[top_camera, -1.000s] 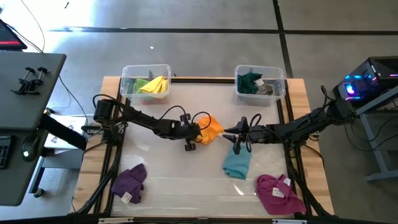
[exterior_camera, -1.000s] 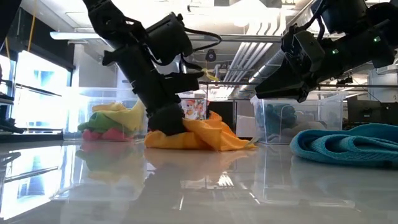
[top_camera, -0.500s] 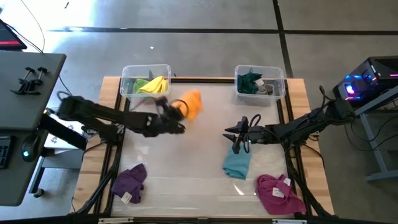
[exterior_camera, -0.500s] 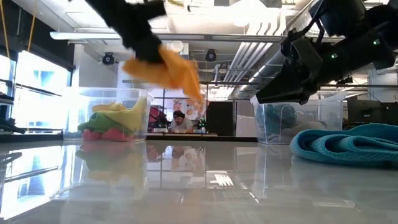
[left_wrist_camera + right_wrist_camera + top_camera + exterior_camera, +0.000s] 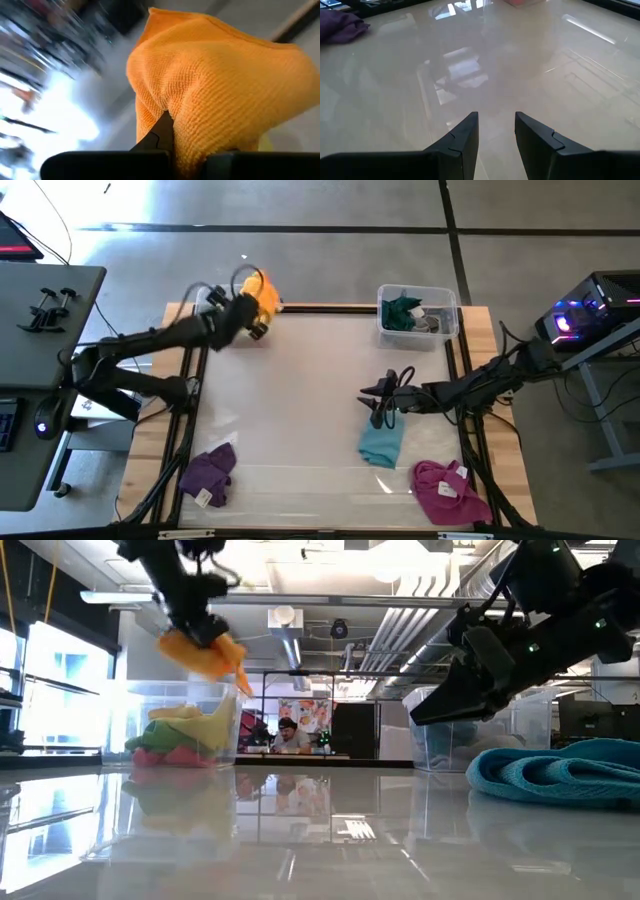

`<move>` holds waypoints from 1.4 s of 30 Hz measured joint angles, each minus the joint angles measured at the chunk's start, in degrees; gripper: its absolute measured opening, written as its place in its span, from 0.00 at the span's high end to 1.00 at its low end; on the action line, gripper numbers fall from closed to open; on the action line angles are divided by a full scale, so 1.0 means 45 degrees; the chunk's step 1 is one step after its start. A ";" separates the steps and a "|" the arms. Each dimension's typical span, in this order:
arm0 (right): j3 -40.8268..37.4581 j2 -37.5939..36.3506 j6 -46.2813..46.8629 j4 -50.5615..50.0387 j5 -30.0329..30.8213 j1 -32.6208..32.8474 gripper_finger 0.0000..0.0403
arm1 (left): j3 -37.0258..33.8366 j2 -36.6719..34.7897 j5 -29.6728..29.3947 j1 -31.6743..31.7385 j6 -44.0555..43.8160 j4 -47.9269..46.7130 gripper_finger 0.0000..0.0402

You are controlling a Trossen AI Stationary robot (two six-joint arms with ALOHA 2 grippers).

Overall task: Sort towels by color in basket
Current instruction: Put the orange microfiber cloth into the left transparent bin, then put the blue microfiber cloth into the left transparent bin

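Up at eleven o'clock on the table, the left gripper (image 5: 250, 308) hangs above the left bin (image 5: 185, 725), fingers pinched on the orange towel (image 5: 262, 292), probably to drop it among warm colours. Near three o'clock the right gripper (image 5: 378, 406) waits, fingers (image 5: 462, 135) slightly parted and empty, beside the light blue towel (image 5: 381, 443).

Both arms dark, near black, slender jointed links; looped black cables run along each near the wrist; right gripper (image 5: 496, 135) fingers (image 5: 461, 140) matte black, wedge-shaped, notched step on the inner edge; left gripper (image 5: 172, 142) fingers dark, tapered.
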 joint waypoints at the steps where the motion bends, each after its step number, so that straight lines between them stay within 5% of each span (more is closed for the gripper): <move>1: 0.0000 0.0071 -0.0002 0.0105 -0.0003 0.0000 0.70 | 0.0178 0.0076 0.0991 0.0698 -0.0312 -0.0566 1.00; 7: 0.0000 0.0269 -0.0012 0.0419 -0.0050 0.0000 0.70 | 0.1440 0.0837 0.3458 0.3689 -0.0904 -0.3915 1.00; 13: 0.0000 0.0269 -0.0017 0.0473 -0.0025 0.0000 0.70 | 0.1696 0.1656 0.4933 0.4933 0.0901 -0.4285 1.00; 21: 0.0000 0.0269 -0.0007 0.0469 -0.0021 0.0000 0.70 | 0.1696 0.2571 0.5489 0.5232 0.1260 -0.3430 0.80; 29: 0.0000 0.0269 -0.0022 0.0464 -0.0006 0.0000 0.70 | 0.2000 0.1712 0.5436 0.5082 0.0788 -0.4475 0.59; 39: 0.0000 0.0269 -0.0022 0.0464 0.0004 0.0000 0.70 | 0.3100 0.0722 0.5419 0.5030 -0.0156 -0.5250 0.60; 42: 0.0000 0.0264 -0.0022 0.0459 0.0004 0.0000 0.70 | 0.3056 0.1007 0.6498 0.5483 -0.0172 -0.5112 0.66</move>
